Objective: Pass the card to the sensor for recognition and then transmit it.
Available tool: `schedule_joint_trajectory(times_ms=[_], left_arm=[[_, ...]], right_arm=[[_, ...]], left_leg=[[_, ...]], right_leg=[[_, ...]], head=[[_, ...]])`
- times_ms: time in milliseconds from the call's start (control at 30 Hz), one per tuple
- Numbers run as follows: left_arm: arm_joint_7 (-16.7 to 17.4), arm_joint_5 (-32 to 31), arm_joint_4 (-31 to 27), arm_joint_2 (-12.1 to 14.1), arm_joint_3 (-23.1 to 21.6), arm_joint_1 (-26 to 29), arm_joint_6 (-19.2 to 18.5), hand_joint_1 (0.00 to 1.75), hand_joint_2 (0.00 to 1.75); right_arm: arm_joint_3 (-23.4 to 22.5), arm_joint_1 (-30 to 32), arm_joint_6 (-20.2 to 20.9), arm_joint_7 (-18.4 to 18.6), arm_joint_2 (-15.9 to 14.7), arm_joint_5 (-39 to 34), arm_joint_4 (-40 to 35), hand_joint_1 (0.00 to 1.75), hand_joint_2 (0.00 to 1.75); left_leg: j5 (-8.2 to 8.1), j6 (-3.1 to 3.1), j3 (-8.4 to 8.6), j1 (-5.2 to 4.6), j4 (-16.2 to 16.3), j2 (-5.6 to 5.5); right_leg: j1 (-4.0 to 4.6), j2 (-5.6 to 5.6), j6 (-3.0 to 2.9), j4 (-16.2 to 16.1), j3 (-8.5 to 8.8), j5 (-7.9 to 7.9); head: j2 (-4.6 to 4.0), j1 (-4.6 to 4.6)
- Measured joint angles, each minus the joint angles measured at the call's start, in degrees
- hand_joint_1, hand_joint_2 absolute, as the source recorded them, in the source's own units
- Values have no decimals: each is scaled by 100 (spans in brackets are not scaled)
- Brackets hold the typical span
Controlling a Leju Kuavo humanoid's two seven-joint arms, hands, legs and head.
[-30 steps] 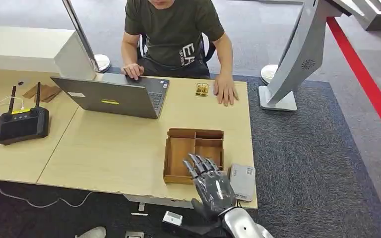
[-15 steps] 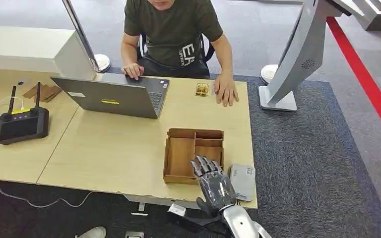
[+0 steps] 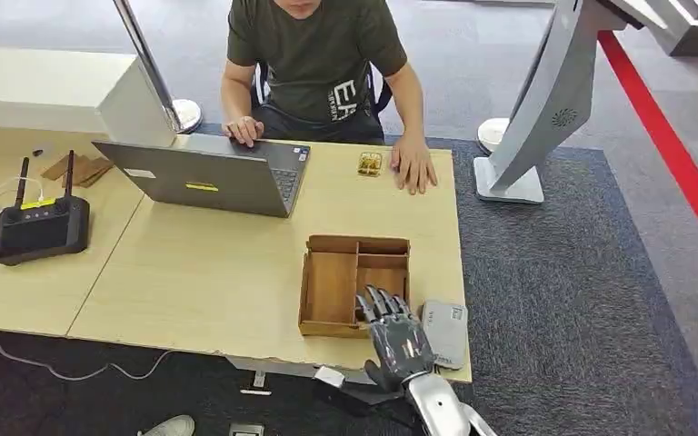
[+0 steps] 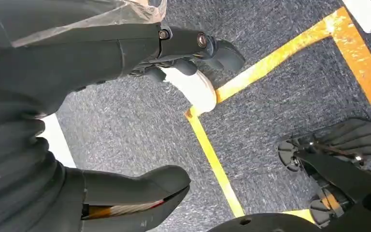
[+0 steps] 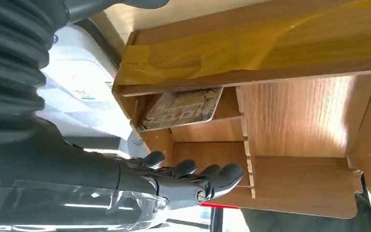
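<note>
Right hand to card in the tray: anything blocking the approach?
Nothing visible does. The right hand hovers empty, fingers apart, over the near edge of the wooden tray. The card leans in a small compartment, uncovered; its low walls sit close around it.

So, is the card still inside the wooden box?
Yes. The card leans inside a small compartment of the wooden box; the right hand holds nothing.

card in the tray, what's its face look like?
Mottled tan-and-grey print with blurred dark lettering; the card shows best in the right wrist view.
</note>
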Motion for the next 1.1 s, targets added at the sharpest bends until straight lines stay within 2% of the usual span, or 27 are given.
schedule_joint_trajectory(times_ms=[400, 1100], left_arm=[[2, -48, 0, 0, -2, -15, -13, 0, 175], [2, -63, 0, 0, -2, -19, -15, 0, 175]], right_arm=[[-114, -80, -262, 2, 109, 181, 275, 0, 175], [-129, -87, -197, 72, 129, 299, 212, 0, 175]], left_leg=[[0, 0, 0, 0, 0, 0], [0, 0, 1, 0, 0, 0]], right_leg=[[0, 0, 0, 0, -1, 0], [0, 0, 0, 0, 0, 0]], head=[[0, -2], [0, 0]])
